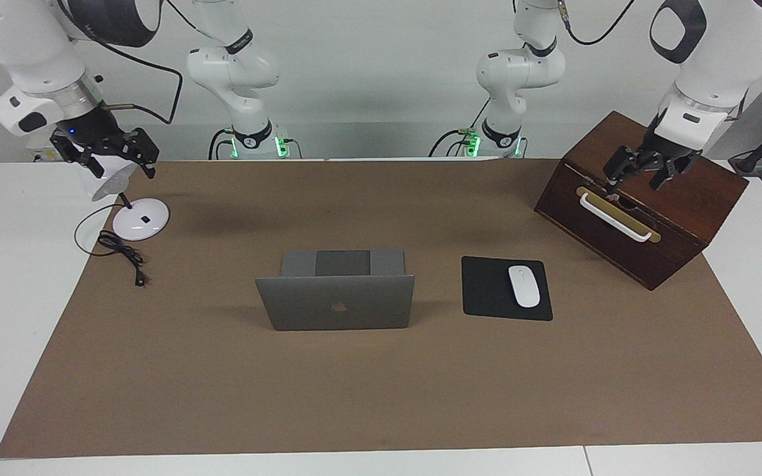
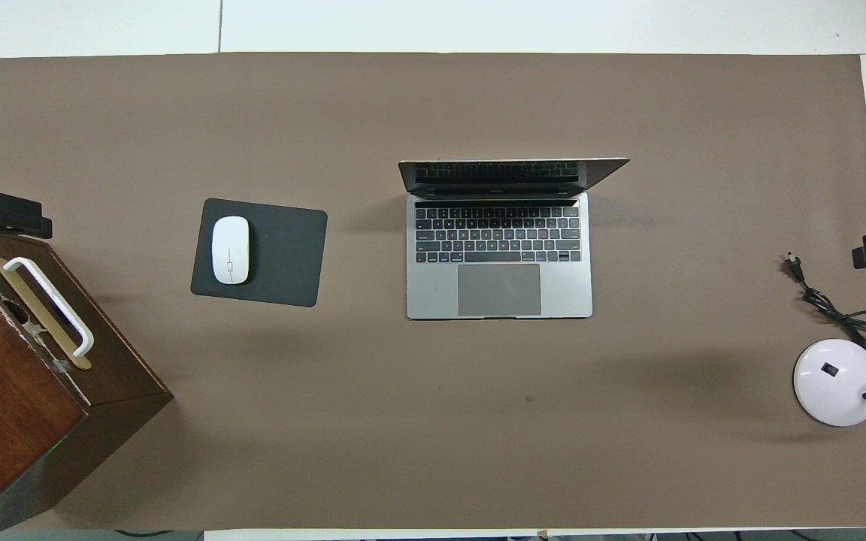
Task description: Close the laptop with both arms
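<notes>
Both grippers of mine are up in the air w/ fingers spread and nothing in them. Facing view first: left gripper [image 1: 642, 170] hangs over the wooden box [image 1: 678, 218] at the left arm's end of the table, just above its white handle [image 1: 616, 217]; right gripper [image 1: 111, 153] hangs over the white desk lamp [image 1: 140, 219] at the right arm's end. I'd say they sit out wide so the middle stays free — neither is anywhere near the work yet. Laptop [image 1: 336, 301] stands mid-table on the brown mat [image 1: 381, 396], lid up at roughly a right angle, logo side turned away from me, so the lid's top edge is what I'd have to push down toward me, one gripper per corner, I reckon. Black mousepad [image 1: 492, 288] w/ white mouse [image 1: 524, 285] lies beside it, toward the left arm's end, apart from it. Overhead view: laptop [image 2: 499, 255] w/ keyboard and trackpad showing, lid seen nearly edge-on so the screen is hard to read. Only a black bit of each gripper pokes in at the frame edges; box and lamp are cut off there — lamp head barely visible.
</notes>
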`<action>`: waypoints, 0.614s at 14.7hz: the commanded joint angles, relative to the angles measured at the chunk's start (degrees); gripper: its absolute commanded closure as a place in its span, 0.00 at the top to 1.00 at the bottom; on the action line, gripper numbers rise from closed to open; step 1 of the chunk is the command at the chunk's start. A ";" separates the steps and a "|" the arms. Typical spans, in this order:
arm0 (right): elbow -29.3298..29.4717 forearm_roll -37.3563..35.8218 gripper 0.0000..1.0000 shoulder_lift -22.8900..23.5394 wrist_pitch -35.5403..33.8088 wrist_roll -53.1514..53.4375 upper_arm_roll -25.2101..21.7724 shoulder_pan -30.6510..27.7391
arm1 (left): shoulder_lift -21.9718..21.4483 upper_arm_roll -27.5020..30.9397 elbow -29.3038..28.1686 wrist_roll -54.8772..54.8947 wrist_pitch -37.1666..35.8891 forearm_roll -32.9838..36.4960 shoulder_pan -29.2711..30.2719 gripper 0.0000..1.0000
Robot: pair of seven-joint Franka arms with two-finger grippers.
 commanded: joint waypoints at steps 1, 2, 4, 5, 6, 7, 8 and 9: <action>-0.99 1.07 1.00 -0.75 2.01 0.34 0.36 -0.79 | -1.24 0.24 -0.59 -0.25 0.10 0.91 -0.09 1.00; -1.07 1.07 1.00 -0.75 2.36 0.17 0.36 -0.79 | -1.51 0.24 -0.85 -0.25 -0.08 0.91 -0.09 1.00; -1.16 0.98 1.00 -0.75 2.80 0.25 0.36 -0.71 | -1.60 0.24 -0.95 -0.43 -0.43 0.91 -0.17 1.00; -1.86 0.98 1.00 -0.84 4.20 0.17 0.36 -0.71 | -1.68 0.24 -1.03 -0.43 -0.34 1.00 -0.09 1.00; -2.73 0.98 1.00 -0.92 5.95 0.08 0.36 -0.79 | -1.68 0.24 -1.03 -0.60 -0.34 1.08 0.09 1.00; -3.18 0.98 1.00 -0.92 7.45 -0.10 0.36 -0.88 | -1.68 0.24 -1.21 -0.61 0.01 1.09 0.44 1.00; -3.36 0.98 1.00 -0.84 8.85 -0.19 0.36 -0.80 | -1.77 0.24 -1.56 -0.69 0.18 1.09 0.44 1.00; -3.53 0.98 1.00 -0.66 10.78 -0.19 0.36 -0.79 | -2.03 0.24 -1.73 -0.95 0.27 1.09 0.44 0.98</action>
